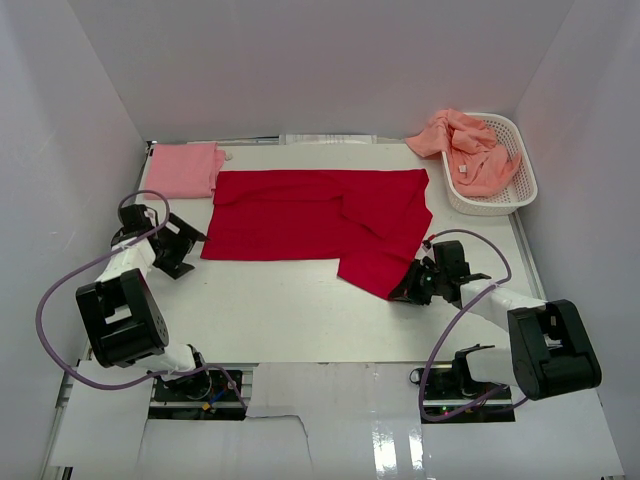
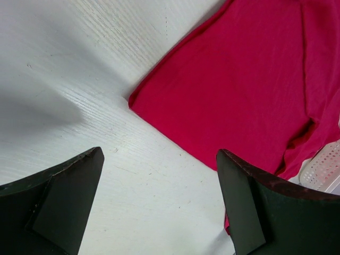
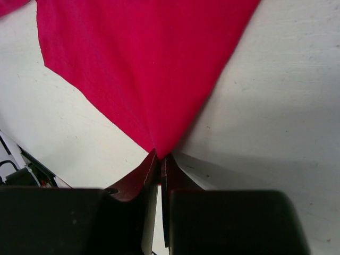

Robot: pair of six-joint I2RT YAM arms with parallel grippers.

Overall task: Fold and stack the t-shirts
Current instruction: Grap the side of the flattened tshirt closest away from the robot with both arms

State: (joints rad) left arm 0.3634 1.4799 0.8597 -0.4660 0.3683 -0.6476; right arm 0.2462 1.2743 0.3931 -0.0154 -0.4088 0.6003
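Observation:
A bright red t-shirt (image 1: pixel 310 215) lies spread on the white table, partly folded, with one corner pulled toward the near right. My right gripper (image 1: pixel 405 290) is shut on that corner; in the right wrist view the red cloth (image 3: pixel 154 74) runs into the closed fingers (image 3: pixel 151 175). My left gripper (image 1: pixel 185 250) is open and empty just left of the shirt's near left corner (image 2: pixel 133 101), its fingers (image 2: pixel 64 196) over bare table. A folded light pink t-shirt (image 1: pixel 187 169) lies at the far left. Salmon-orange t-shirts (image 1: pixel 470 145) are heaped in and over the basket.
A white latticed plastic basket (image 1: pixel 520 170) stands at the far right; its edge shows in the left wrist view (image 2: pixel 324 170). White walls enclose the table on three sides. Cables loop beside both arm bases at the near edge.

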